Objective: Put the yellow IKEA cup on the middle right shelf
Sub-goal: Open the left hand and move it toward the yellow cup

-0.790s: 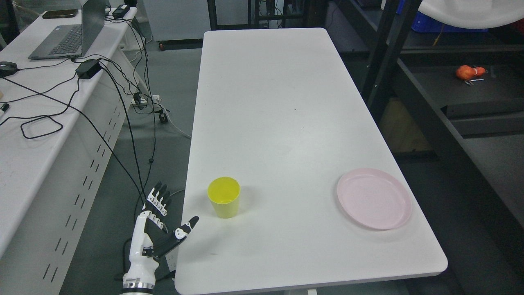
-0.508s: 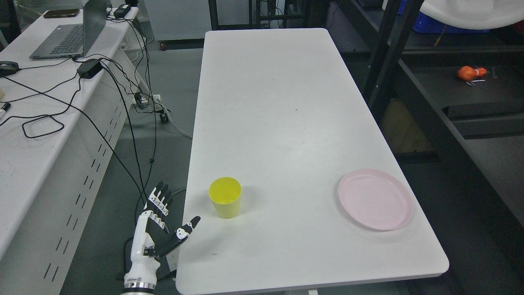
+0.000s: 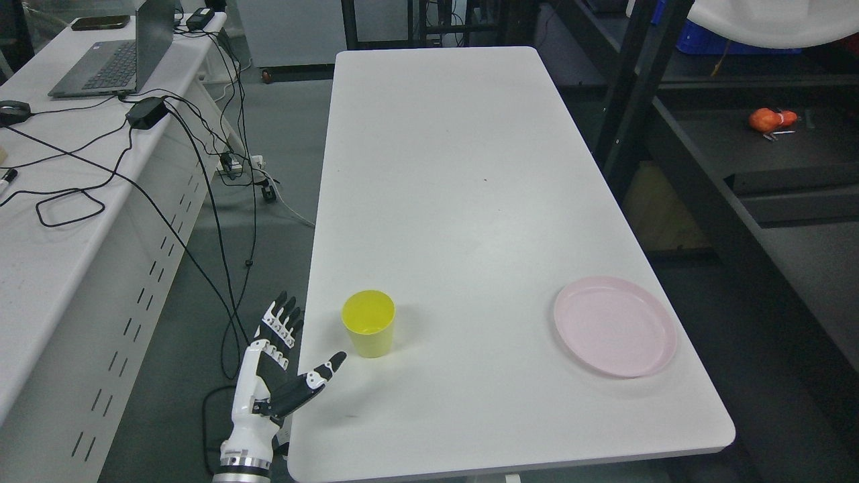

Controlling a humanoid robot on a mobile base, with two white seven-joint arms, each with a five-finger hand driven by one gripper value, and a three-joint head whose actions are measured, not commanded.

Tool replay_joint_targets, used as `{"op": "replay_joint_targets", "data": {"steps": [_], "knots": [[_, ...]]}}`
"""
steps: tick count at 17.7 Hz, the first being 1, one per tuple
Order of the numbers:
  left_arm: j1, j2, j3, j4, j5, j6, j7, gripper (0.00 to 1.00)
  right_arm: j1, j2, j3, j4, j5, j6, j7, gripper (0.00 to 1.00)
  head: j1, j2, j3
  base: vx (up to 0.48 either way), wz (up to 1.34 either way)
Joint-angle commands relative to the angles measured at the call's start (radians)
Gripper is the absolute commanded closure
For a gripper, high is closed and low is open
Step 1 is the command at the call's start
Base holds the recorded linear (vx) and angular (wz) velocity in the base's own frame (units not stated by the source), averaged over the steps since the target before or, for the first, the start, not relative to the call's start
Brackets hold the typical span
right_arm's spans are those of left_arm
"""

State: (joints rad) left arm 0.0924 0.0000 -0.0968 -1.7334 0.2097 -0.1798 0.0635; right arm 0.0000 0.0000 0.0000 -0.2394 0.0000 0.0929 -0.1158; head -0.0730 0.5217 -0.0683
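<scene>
A yellow cup (image 3: 368,323) stands upright and empty on the white table (image 3: 456,201), near its front left edge. My left hand (image 3: 295,355) is at the table's left edge, just left of and below the cup. Its fingers (image 3: 282,318) are spread and point up, the thumb (image 3: 322,377) reaches over the table toward the cup. It holds nothing and does not touch the cup. The dark shelf unit (image 3: 738,161) stands to the right of the table. My right hand is out of view.
A pink plate (image 3: 614,325) lies on the table at the front right. An orange object (image 3: 770,119) lies on a dark shelf at the right. A white desk (image 3: 40,221) with a laptop (image 3: 114,57) and cables stands at the left.
My left hand has moved right, closer to the cup, with the thumb still over the table edge. The cup and the plate have not moved.
</scene>
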Motion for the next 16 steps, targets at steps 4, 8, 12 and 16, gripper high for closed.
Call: {"op": "replay_joint_targets", "data": {"steps": [4,8,12,16], "knots": [[-0.048,0.017,-0.037,0.127,0.023,0.014,0.001,0.02,0.014,-0.017,0.017,0.000,-0.025,0.001,-0.001,0.01,0.0000,0.000,0.000,0.000,0.00],[-0.120,0.017,0.006,0.199,0.023,0.035,0.001,0.02,0.014,-0.017,0.017,0.000,-0.025,0.001,-0.001,0.01,0.0000,0.000,0.000,0.000,0.00],[-0.183,0.017,0.006,0.204,0.023,0.094,-0.002,0.02,0.014,-0.017,0.017,0.000,-0.025,0.001,-0.001,0.01,0.0000,0.000,0.000,0.000,0.00],[-0.218,0.017,-0.033,0.206,0.022,0.106,-0.005,0.02,0.014,-0.017,0.017,0.000,-0.025,0.001,-0.001,0.00,0.0000,0.000,0.000,0.000,0.00]]}}
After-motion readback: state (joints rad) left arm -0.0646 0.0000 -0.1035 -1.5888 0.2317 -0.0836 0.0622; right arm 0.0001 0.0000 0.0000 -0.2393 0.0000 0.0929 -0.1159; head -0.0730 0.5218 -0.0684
